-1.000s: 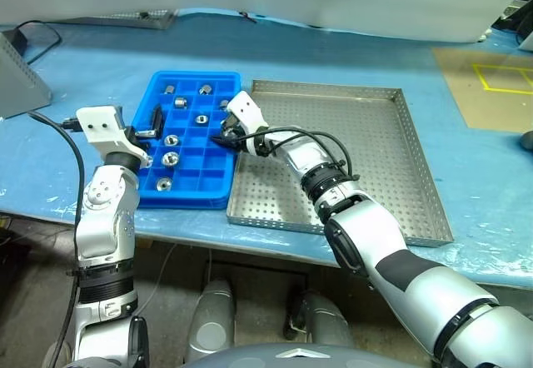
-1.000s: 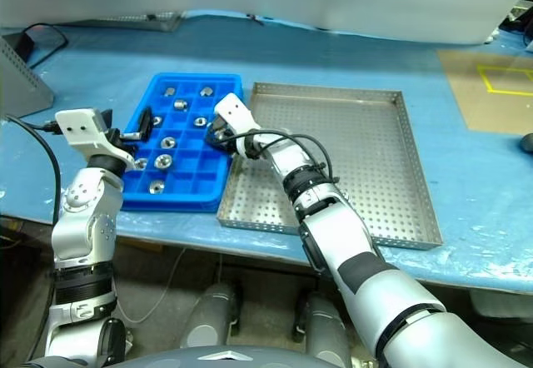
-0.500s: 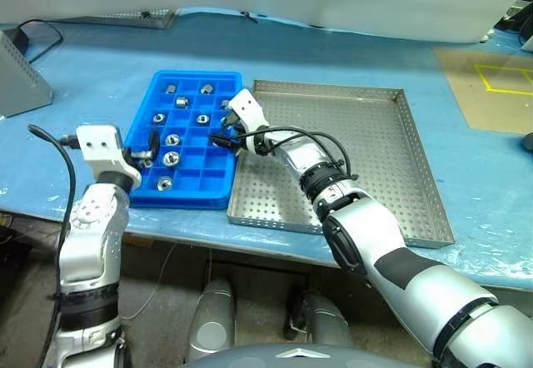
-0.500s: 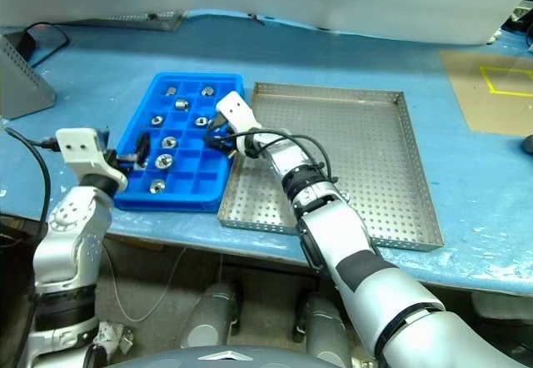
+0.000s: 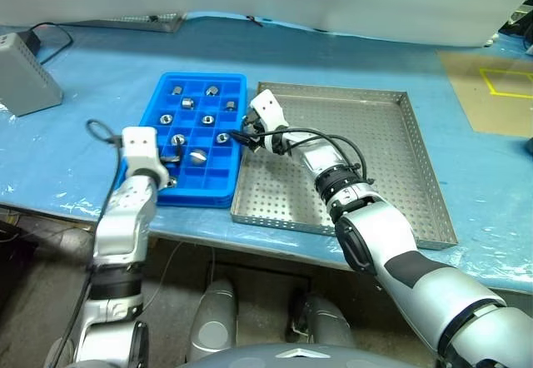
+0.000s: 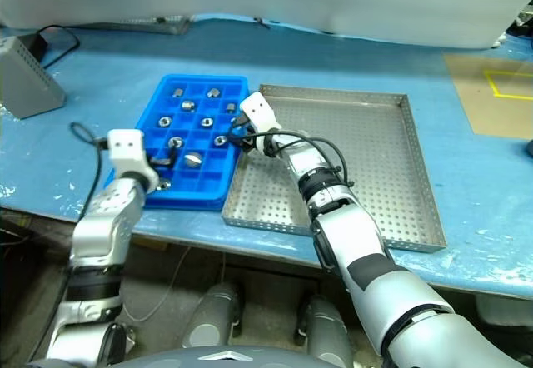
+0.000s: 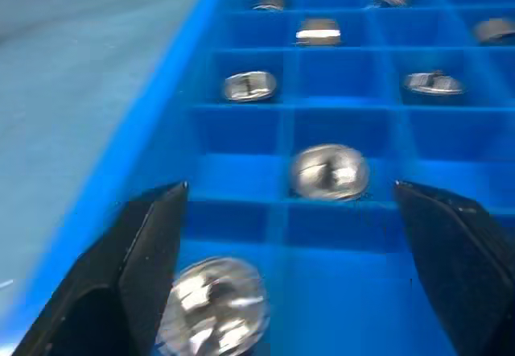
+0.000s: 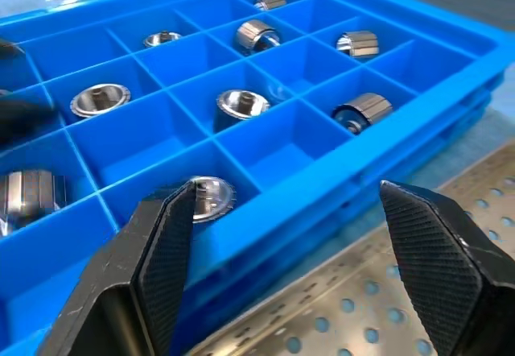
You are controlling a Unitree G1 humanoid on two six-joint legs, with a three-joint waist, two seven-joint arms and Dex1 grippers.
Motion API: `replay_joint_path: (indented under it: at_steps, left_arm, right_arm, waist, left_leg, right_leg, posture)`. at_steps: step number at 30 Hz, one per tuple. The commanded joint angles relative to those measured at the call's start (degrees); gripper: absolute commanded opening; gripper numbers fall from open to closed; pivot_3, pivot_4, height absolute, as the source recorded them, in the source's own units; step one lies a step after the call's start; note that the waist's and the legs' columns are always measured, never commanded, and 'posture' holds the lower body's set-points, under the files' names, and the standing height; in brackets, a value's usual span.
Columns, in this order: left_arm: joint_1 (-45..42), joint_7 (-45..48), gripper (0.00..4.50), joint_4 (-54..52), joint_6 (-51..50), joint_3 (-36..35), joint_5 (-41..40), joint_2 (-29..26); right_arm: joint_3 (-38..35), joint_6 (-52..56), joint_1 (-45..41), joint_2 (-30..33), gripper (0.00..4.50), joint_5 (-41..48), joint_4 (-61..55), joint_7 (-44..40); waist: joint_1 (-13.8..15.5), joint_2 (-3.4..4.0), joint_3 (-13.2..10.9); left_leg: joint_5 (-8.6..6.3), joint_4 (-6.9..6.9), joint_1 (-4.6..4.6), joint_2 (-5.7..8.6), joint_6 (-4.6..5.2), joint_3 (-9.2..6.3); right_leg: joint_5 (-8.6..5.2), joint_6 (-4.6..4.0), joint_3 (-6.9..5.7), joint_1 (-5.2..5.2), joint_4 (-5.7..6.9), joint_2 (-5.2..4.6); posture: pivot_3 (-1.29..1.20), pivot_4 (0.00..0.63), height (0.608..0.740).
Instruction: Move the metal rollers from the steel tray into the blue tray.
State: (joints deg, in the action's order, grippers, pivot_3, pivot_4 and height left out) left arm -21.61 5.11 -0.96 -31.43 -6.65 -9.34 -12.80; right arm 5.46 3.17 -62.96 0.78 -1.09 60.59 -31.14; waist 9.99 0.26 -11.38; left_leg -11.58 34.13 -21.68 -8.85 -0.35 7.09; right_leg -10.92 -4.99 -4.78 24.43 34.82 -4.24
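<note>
The blue tray (image 5: pixel 236 156) lies left of the steel tray (image 5: pixel 379 147) on the blue-covered table. Several metal rollers (image 5: pixel 196 157) sit in its square compartments, one to a cell, and are close up in both wrist views (image 8: pixel 242 103). My left gripper (image 5: pixel 172 168) is open, low over the tray's near-left corner, with a roller (image 7: pixel 213 306) just below its left finger and nothing between the fingers. My right gripper (image 5: pixel 244 132) is open over the blue tray's right rim, where it meets the steel tray, and holds nothing.
A grey box (image 5: pixel 27 72) with a black cable stands at the back left. A tan mat with yellow markings (image 5: pixel 491 89) lies at the far right. The table's front edge runs just below both trays.
The camera has shifted. My left arm has sunk and its gripper now points level over the blue tray's near corner. My right gripper has drifted slightly toward the steel tray.
</note>
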Motion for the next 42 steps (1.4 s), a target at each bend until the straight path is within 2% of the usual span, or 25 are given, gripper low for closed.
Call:
replay_joint_path:
  at_steps: [1,5,8,11,15,18,21,25,26,30,33,36,38,42]
  left_arm:
    - [-1.18,0.05,4.3,1.0,1.98,-1.02,0.8,-0.76]
    - [-4.77,-1.6,4.3,1.66,7.96,-8.17,-1.4,-2.64]
    - [-9.85,2.37,4.3,3.61,13.22,-10.15,-4.28,-4.14]
    - [-15.21,10.28,4.3,7.67,14.54,-8.19,-6.98,-5.21]
    - [-19.59,20.73,4.3,12.36,17.86,-3.7,-8.06,-5.5]
    - [-21.59,35.37,4.3,13.45,18.7,2.58,-11.64,-3.85]
    - [-21.44,44.48,4.3,13.24,16.57,5.62,-14.55,-3.58]
    - [-20.85,50.45,4.3,13.61,15.51,8.24,-14.74,-4.45]
    - [-20.29,51.23,4.3,13.27,15.27,8.76,-14.65,-4.57]
    - [-18.88,51.41,4.3,12.52,15.7,9.26,-13.73,-4.63]
    - [-18.24,50.23,4.3,12.07,16.13,8.38,-13.32,-5.08]
    - [-18.18,47.92,4.3,11.22,15.79,6.29,-13.99,-5.57]
    - [-17.56,45.27,4.3,11.15,17.49,5.56,-12.2,-6.11]
    - [-16.49,37.76,4.3,10.16,19.93,2.22,-10.53,-6.03]
  right_arm:
    - [-0.83,0.63,1.01,1.44,3.77,0.18,-3.52,0.64]
    - [-1.04,0.89,1.64,2.41,3.77,0.27,-4.46,1.2]
    - [-2.28,1.34,2.84,3.78,3.77,2.26,-8.24,-0.73]
    - [-3.38,4.0,7.14,7.33,3.77,4.36,-16.66,-4.54]
    - [-3.89,13.14,16.56,12.87,3.77,8.64,-34.68,-10.75]
    - [-2.11,24.86,29.06,20.08,3.77,13.52,-54.05,-17.33]
    - [-1.3,31.0,36.37,23.91,3.77,15.0,-64.09,-17.54]
    - [-1.39,36.03,41.04,25.28,3.77,16.33,-70.98,-15.8]
    - [-0.48,36.5,41.84,25.36,3.77,14.98,-71.21,-14.27]
    - [5.98,33.75,42.89,28.18,3.77,6.47,-67.59,-10.37]
    - [8.8,31.61,42.25,29.82,3.2,3.8,-65.39,-10.71]
    - [8.94,30.27,40.0,29.76,2.11,4.44,-64.08,-12.16]
    - [7.69,29.53,36.89,27.06,1.63,6.69,-62.5,-12.56]
    - [3.57,28.38,29.64,18.73,1.66,12.55,-58.54,-12.64]
  waist:
    - [-0.53,-0.02,0.01]
    - [-2.11,-0.07,0.0]
    - [-2.71,-0.08,-0.01]
    - [-2.5,-0.09,-0.02]
    - [-2.54,-0.14,0.02]
    - [-2.55,-0.21,-0.01]
    - [-3.97,-0.25,-0.03]
    - [-6.82,-0.27,-0.04]
    - [-7.29,-0.27,-0.04]
    - [-7.77,-0.28,-0.05]
    - [-7.76,-0.32,-0.01]
    - [-7.67,-0.43,0.04]
    - [-7.88,-0.58,0.06]
    - [-7.63,-0.54,0.03]
  left_leg:
    - [-0.01,0.0,-0.05,-0.01,0.02,0.0]
    - [0.2,0.02,-0.49,-0.01,0.1,0.0]
    - [0.24,0.02,-0.71,-0.03,0.18,-0.02]
    - [0.28,0.04,-0.77,-0.02,0.36,-0.02]
    - [0.19,0.14,-0.71,0.06,0.63,0.1]
    - [0.18,0.14,-0.78,0.06,0.67,0.12]
    - [0.14,0.12,-0.78,0.04,0.74,0.19]
    - [0.25,-0.04,-0.49,-0.04,0.52,0.33]
    - [0.34,-0.09,-0.46,-0.05,0.38,0.31]
    - [0.55,-0.68,0.16,0.03,0.03,0.31]
    - [0.8,-1.16,0.41,0.04,0.06,0.29]
    - [0.71,-1.09,0.41,0.12,0.26,0.29]
    - [0.69,-1.08,0.44,0.1,0.34,0.29]
    - [0.8,-1.14,0.34,0.03,0.12,0.27]
  right_leg:
    - [-0.01,0.01,0.0,0.03,-0.03,0.0]
    - [0.0,0.01,-0.02,0.5,0.02,0.03]
    - [0.0,-0.01,-0.08,0.7,0.06,0.04]
    - [0.01,-0.02,-0.1,0.72,0.07,0.03]
    - [0.02,0.0,-0.02,0.56,-0.01,-0.06]
    - [0.02,0.03,-0.01,0.6,-0.08,-0.06]
    - [-0.01,0.1,0.0,0.65,-0.08,-0.06]
    - [0.04,0.13,0.04,0.6,-0.05,0.02]
    - [-0.1,0.45,0.04,0.53,-0.07,0.07]
    - [-0.14,0.59,0.03,-0.12,-0.41,0.09]
    - [0.01,0.83,-0.01,-0.33,-1.11,0.12]
    - [0.08,0.87,-0.01,-0.49,-1.21,0.06]
    - [0.13,0.78,0.0,-0.56,-1.21,0.05]
    - [0.25,0.64,-0.05,-0.46,-1.1,0.08]
  posture:
    - [0.23,0.15,0.74]
    - [0.22,0.15,0.74]
    - [0.18,0.15,0.74]
    - [0.11,0.15,0.74]
    - [0.03,0.15,0.74]
    - [-0.05,0.15,0.74]
    - [-0.11,0.15,0.74]
    - [-0.14,0.15,0.74]
    - [-0.14,0.15,0.74]
    - [-0.13,0.15,0.74]
    - [-0.1,0.15,0.74]
    - [-0.06,0.15,0.74]
    - [-0.02,0.15,0.74]
    - [0.1,0.15,0.74]
